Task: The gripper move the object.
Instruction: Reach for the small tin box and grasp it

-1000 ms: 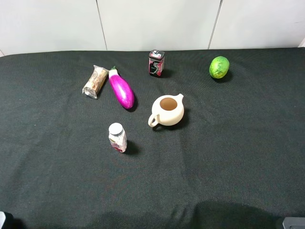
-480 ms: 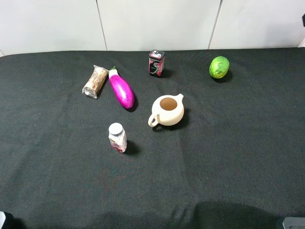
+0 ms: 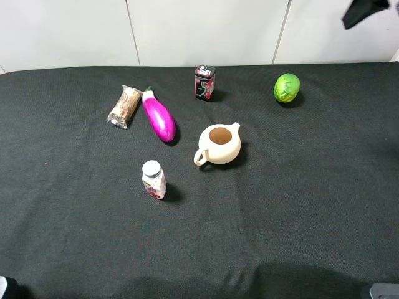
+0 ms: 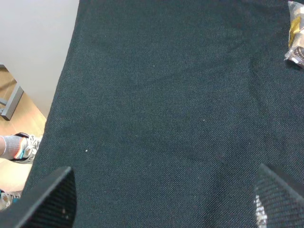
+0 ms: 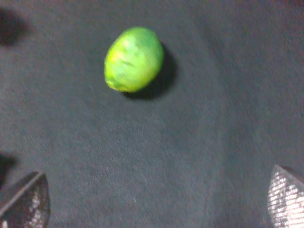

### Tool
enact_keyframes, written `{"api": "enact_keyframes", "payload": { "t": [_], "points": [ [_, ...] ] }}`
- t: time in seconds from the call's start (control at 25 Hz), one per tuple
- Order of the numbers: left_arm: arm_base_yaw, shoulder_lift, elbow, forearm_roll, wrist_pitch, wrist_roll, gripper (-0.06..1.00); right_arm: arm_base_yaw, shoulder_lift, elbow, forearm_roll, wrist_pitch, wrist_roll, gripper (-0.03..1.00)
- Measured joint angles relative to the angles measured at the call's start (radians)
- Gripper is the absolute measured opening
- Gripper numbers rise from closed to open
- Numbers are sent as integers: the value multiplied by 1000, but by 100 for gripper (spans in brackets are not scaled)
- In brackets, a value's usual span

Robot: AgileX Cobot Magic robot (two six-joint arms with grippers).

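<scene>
a: from the high camera, where's the thing to be moved?
b: the small black rectangular tin (image 3: 204, 81) stands upright near the far edge of the black woven cloth (image 3: 312, 205), behind the teapot and apart from it. it's boxy, with red-pink and white markings on its front and a grey-white cap on top.
a: and around it?
b: a cream glazed ceramic teapot (image 3: 219, 144), round, its open top showing brown inside. a glossy magenta eggplant (image 3: 158, 116), long and smooth. just beside that lies a crinkly clear-wrapped brown packet (image 3: 125, 106). a small round bottle with a white cap and pink label (image 3: 153, 179) stands nearer the front, and a dimpled green oval fruit (image 3: 287, 88) sits off to the right. a blurred black piece of arm (image 3: 365, 11) shows in the top right corner.
a: left wrist view?
b: the left gripper (image 4: 164, 202) hangs over bare cloth, its ribbed black fingertips (image 4: 50, 199) spread wide with only fabric between them. the packet's end peeks in at one edge. past the table's edge there's wooden floor and a shoe (image 4: 19, 145).
a: right wrist?
b: the right gripper (image 5: 154, 199) is over the cloth near the green fruit. its textured fingertips (image 5: 285, 197) are set far apart, holding nothing. the fruit lies beyond them, yellowish in patches.
</scene>
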Motion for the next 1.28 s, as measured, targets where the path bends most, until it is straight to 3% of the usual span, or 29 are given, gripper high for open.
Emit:
{"api": "enact_keyframes", "payload": {
  "t": [0.68, 1.28],
  "points": [
    [0, 0, 0, 0, 0, 0, 79, 250, 319, -327, -18, 47, -5, 69],
    [0, 0, 0, 0, 0, 0, 79, 337, 487, -485, 2, 73, -144, 69]
  ]
}}
